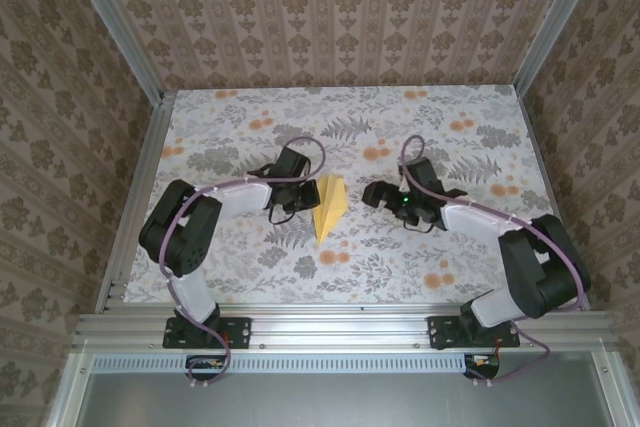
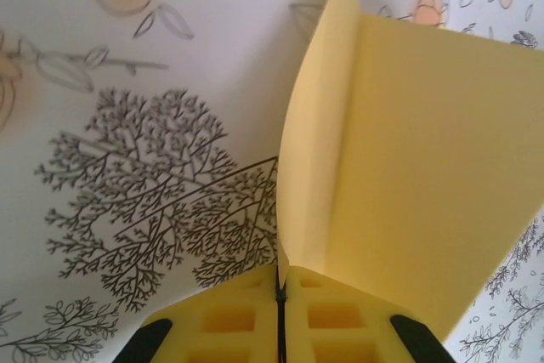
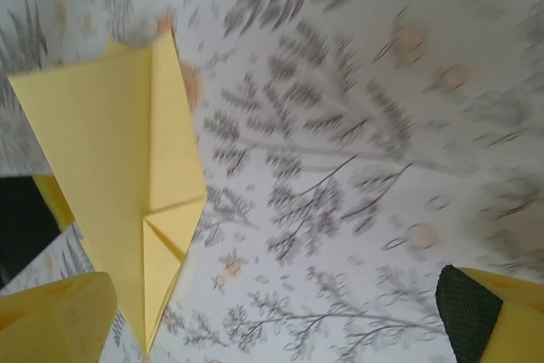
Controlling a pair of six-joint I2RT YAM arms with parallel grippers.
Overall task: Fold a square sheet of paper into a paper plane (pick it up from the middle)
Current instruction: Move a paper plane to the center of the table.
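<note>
Paper plane (image 1: 331, 209) in L claw (image 2: 279, 288), near R claw (image 1: 377, 193)

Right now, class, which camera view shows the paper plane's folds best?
Right wrist: the paper plane is large, with its creases and pointed tip visible. Top external shows it whole but small. Left wrist sees a close flap pinched in the shut left tool.
</note>
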